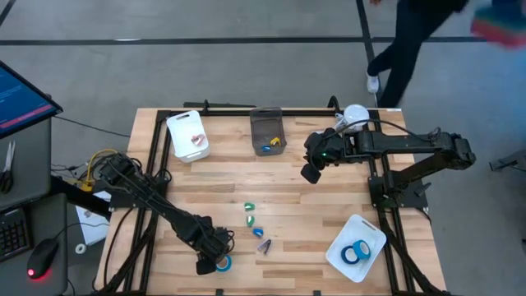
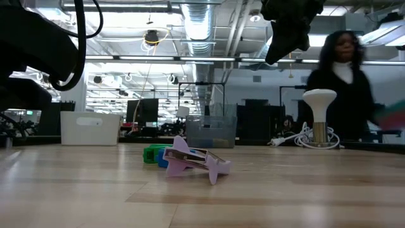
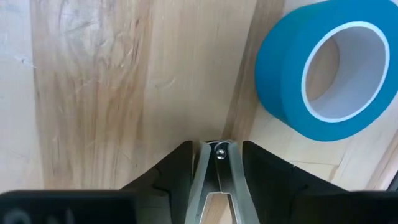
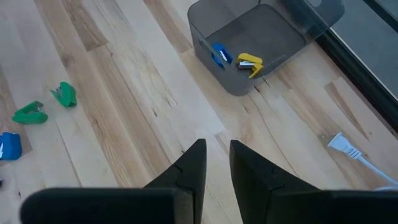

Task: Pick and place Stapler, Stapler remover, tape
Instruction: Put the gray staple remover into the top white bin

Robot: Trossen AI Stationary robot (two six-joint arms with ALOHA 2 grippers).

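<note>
Wooden table (image 1: 288, 197) from above: your grey bin (image 1: 267, 130) holds one blue and one yellow item; white tray (image 1: 356, 247) holds two tape rolls (image 1: 355, 252). Third tape roll (image 1: 222, 263) lies flat beside left gripper (image 1: 205, 265), jaws narrowly parted around a grey metal item. Right wrist view: right gripper (image 4: 216, 162), narrow, empty, above bare wood.

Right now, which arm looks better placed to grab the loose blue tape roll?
The left. Its gripper hangs right beside the tape roll at the near table edge; the right gripper is far off near the grey bin.
</note>
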